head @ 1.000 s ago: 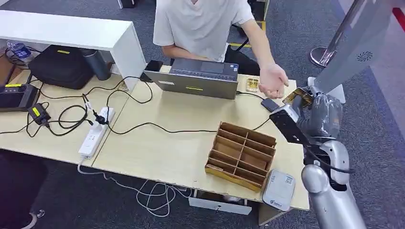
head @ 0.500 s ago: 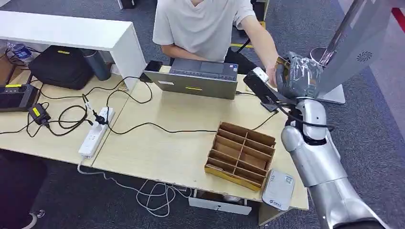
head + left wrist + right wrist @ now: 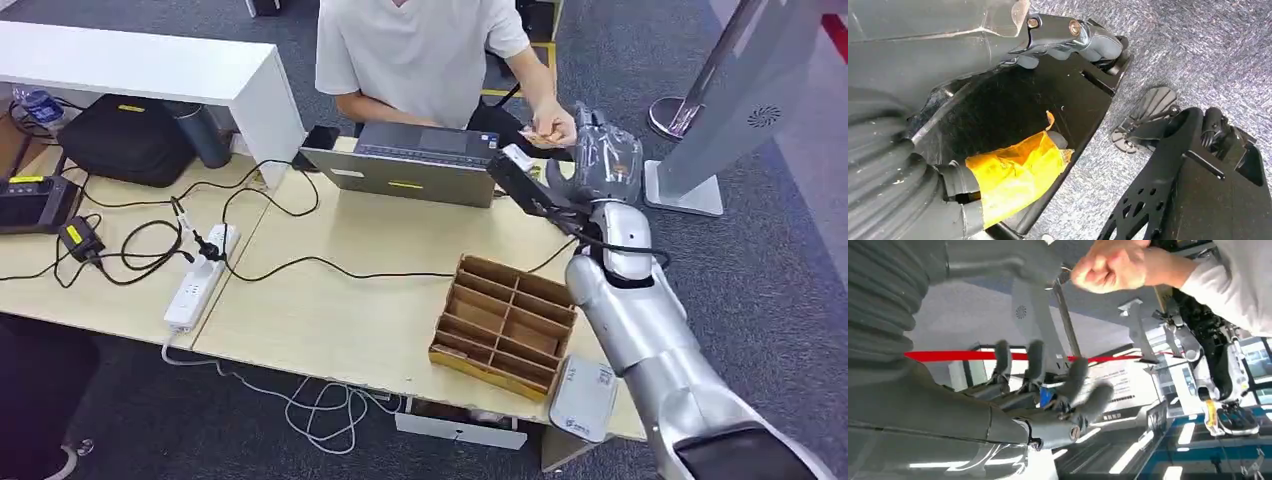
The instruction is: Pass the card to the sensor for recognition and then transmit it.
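One card (image 3: 541, 134) sits in the person's hand (image 3: 552, 126) at twelve o'clock — handover looks done; my right hand (image 3: 605, 160) is spread, holding nothing — next, I withdraw.

The card (image 3: 541, 136) is mostly hidden inside the person's hand (image 3: 552, 128), its face unreadable.

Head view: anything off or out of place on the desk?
One thing: the grey card reader hangs past the near edge of the table, beside the cardboard organizer. A bump could tip it off. Cables sprawl loosely around the power strip. Nothing looks spilled or damaged.
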Motion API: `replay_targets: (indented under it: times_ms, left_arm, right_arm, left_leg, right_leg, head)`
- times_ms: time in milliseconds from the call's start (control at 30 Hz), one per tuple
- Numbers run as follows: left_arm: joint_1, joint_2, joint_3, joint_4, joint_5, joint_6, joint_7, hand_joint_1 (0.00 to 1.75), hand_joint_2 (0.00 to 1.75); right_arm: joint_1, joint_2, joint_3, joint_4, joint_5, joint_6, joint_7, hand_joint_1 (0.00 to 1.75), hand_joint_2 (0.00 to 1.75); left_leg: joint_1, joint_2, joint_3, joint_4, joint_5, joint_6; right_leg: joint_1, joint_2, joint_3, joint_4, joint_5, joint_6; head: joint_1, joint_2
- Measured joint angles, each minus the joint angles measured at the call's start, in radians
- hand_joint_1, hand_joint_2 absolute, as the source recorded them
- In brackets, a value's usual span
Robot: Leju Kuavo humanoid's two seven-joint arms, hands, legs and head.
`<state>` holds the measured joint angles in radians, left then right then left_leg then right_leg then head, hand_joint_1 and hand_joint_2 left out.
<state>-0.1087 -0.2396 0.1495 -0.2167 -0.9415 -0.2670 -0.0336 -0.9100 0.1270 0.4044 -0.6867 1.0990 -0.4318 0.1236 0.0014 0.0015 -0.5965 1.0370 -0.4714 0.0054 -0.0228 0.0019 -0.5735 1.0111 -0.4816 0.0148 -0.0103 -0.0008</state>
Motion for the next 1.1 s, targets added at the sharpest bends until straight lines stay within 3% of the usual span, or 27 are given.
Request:
replay_targets:
  times_ms: [133,433,567,700,967,1100]
  left_arm:
    - [0.0,0.0,0.0,0.0,0.01,0.005,0.019,0.0,1.75]
    - [0.001,0.0,0.0,0.0,0.043,0.027,0.025,0.0,1.75]
    - [0.001,0.001,0.0,0.0,0.055,0.041,0.03,0.0,1.75]
    - [0.001,0.002,0.0,0.0,0.064,0.048,0.031,0.0,1.75]
    - [0.001,0.002,0.001,0.0,0.079,0.068,0.035,0.0,1.75]
    - [0.001,0.002,0.001,0.0,0.082,0.071,0.039,0.0,1.75]
  right_arm:
    - [0.051,-0.012,0.003,-0.07,0.025,0.008,-0.018,0.0,1.75]
    - [0.282,-0.095,0.02,-0.433,0.07,0.041,-0.041,0.0,1.75]
    - [0.448,-0.147,0.02,-0.637,0.081,0.033,-0.07,0.0,1.75]
    - [0.553,-0.189,0.02,-0.763,0.09,0.025,-0.092,0.0,1.75]
    - [0.905,-0.264,0.023,-1.061,0.144,-0.054,-0.151,0.0,1.75]
    - [1.001,-0.287,0.03,-1.149,0.16,-0.063,-0.155,0.0,1.75]
  left_leg:
    - [0.0,0.0,0.0,0.0,0.0,0.0]
    - [0.0,0.0,0.0,0.0,0.0,0.0]
    - [0.0,-0.001,-0.001,0.0,-0.001,0.001]
    - [0.0,0.0,0.0,0.0,-0.002,0.0]
    - [0.0,-0.001,-0.002,0.0,-0.004,0.001]
    - [0.0,-0.001,-0.001,0.0,-0.005,0.0]
  right_leg:
    - [0.0,0.0,0.0,0.0,0.001,-0.001]
    - [0.0,0.0,0.0,0.0,0.0,-0.001]
    - [0.0,-0.002,0.0,-0.001,0.0,0.0]
    - [0.0,-0.001,0.0,-0.001,0.0,0.0]
    - [0.0,-0.003,0.0,-0.001,-0.003,0.0]
    - [0.0,-0.002,0.0,-0.001,-0.003,0.0]
  head:
    - [0.0,0.0]
    - [0.0,0.0]
    - [0.001,0.0]
    - [0.0,0.0]
    - [0.0,0.0]
    - [0.0,0.0]
